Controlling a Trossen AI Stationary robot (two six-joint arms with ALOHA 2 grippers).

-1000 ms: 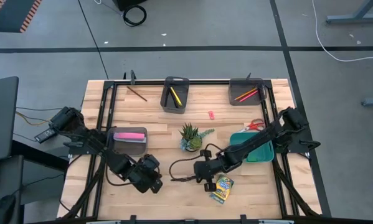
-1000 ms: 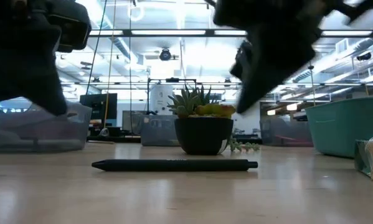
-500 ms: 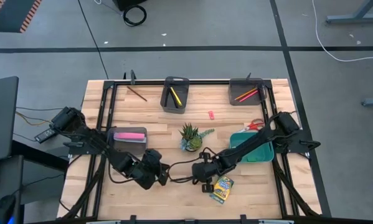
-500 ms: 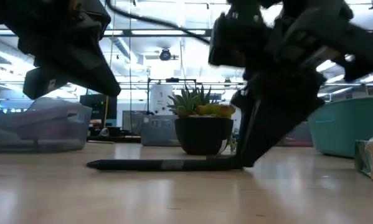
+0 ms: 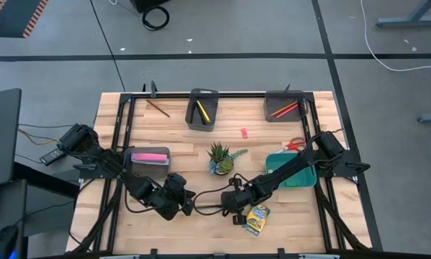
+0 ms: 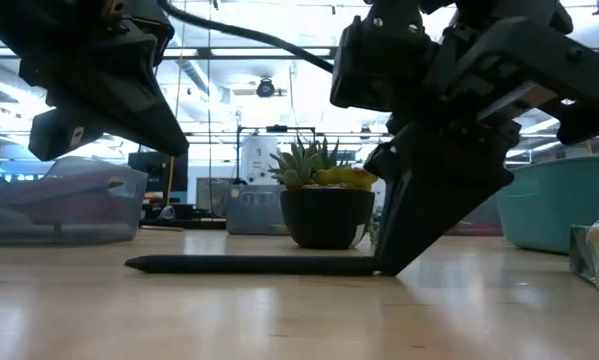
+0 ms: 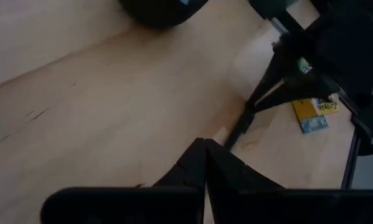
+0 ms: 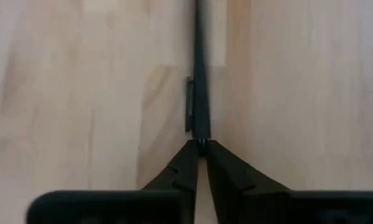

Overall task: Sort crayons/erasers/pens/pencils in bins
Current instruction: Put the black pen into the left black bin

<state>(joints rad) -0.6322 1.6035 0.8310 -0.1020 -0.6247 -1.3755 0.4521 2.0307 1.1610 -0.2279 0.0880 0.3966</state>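
On the table [image 5: 287,223] I have the right gripper [image 6: 387,268] pinched on one end of the black pen [image 6: 249,265], which lies flat in front of the plant [image 6: 324,205]. My left gripper [image 7: 205,147] hovers closed, holding nothing, near the pen's other end.

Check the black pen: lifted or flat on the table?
Flat: the black pen lies along the wood, the right pincer closed on one end.

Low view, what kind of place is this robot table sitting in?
Probably a large open lab or workshop: long ceiling light strips, exposed overhead ducting, and equipment standing beyond the table.
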